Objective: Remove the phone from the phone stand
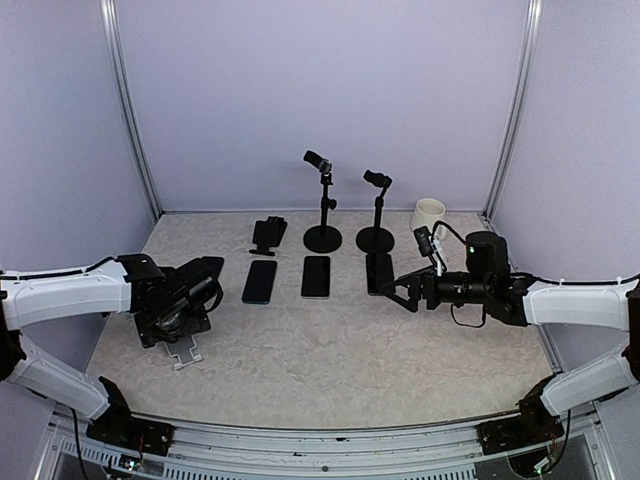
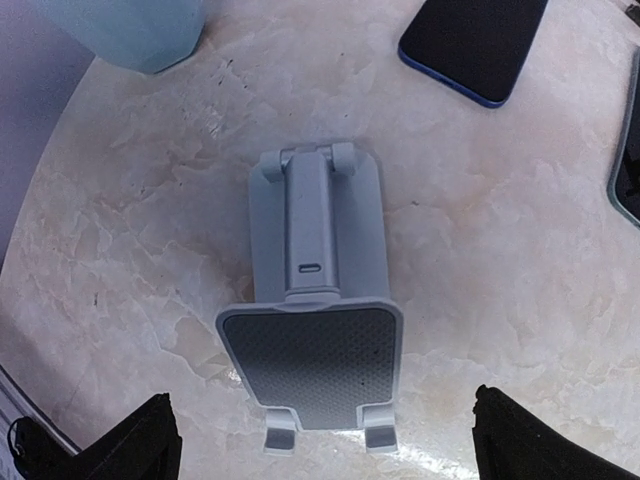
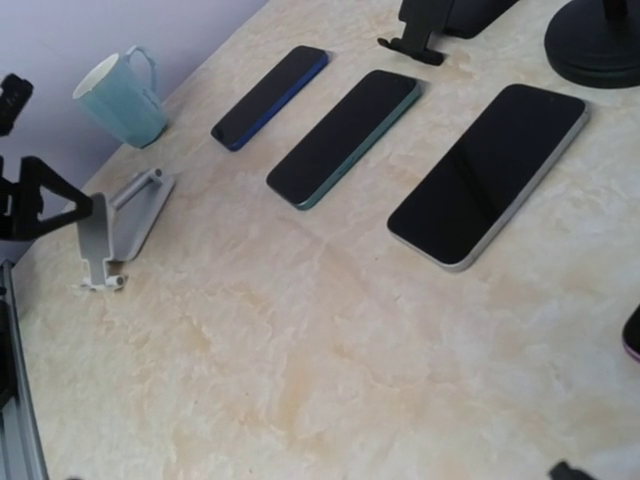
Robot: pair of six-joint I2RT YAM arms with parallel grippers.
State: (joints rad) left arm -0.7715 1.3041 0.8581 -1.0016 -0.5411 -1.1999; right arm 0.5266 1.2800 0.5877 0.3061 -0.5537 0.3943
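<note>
The grey phone stand (image 2: 315, 340) lies on the table with its dark pad bare and no phone on it. It also shows in the top view (image 1: 186, 352) and the right wrist view (image 3: 112, 225). My left gripper (image 2: 335, 450) is open, its black fingers (image 2: 135, 445) standing either side of the stand's lower lip without touching it. A blue phone (image 2: 478, 45), a green phone (image 3: 345, 135) and a silver phone (image 3: 490, 175) lie flat on the table. My right gripper (image 1: 398, 292) is open and empty, high over the table beside a fourth phone (image 1: 378, 272).
A teal mug (image 3: 115, 100) stands behind the grey stand. A black stand (image 1: 268, 235), two black tripods with round bases (image 1: 322, 238) (image 1: 375, 240) and a white mug (image 1: 428, 213) stand along the back. The table's front edge runs close to the grey stand.
</note>
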